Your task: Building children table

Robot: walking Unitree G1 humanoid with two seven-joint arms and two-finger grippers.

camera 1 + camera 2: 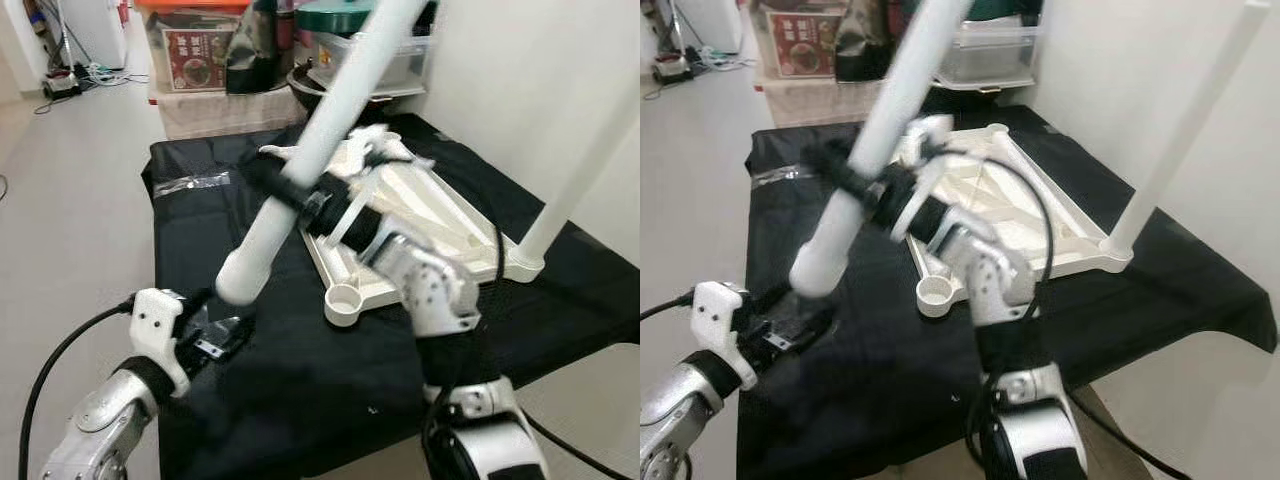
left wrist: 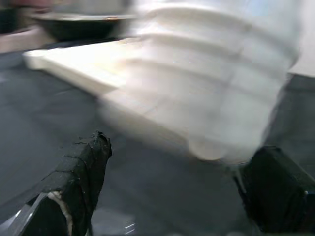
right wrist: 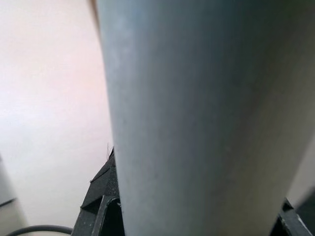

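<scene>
White plastic makes up the upturned tabletop [image 1: 420, 215], which lies on our black-draped worktop [image 1: 250, 400]. One leg [image 1: 585, 160] already stands in its near right corner socket; the near left corner socket [image 1: 343, 297] is empty, so we judge the build partly done. Our right gripper [image 1: 290, 195] has its fingers clamped around a second leg [image 1: 310, 150], tilted above the tabletop. Our left gripper [image 2: 177, 196], beside the near left socket, hangs with fingers spread, holding nothing.

- Two white table legs: one leg [image 1: 320, 140] held in the air, one leg [image 1: 585, 165] standing in the tabletop
- One white tabletop [image 1: 430, 215]
- Two grippers: left gripper [image 1: 205, 335], right gripper [image 1: 290, 190]
- One black cloth [image 1: 200, 220]
</scene>
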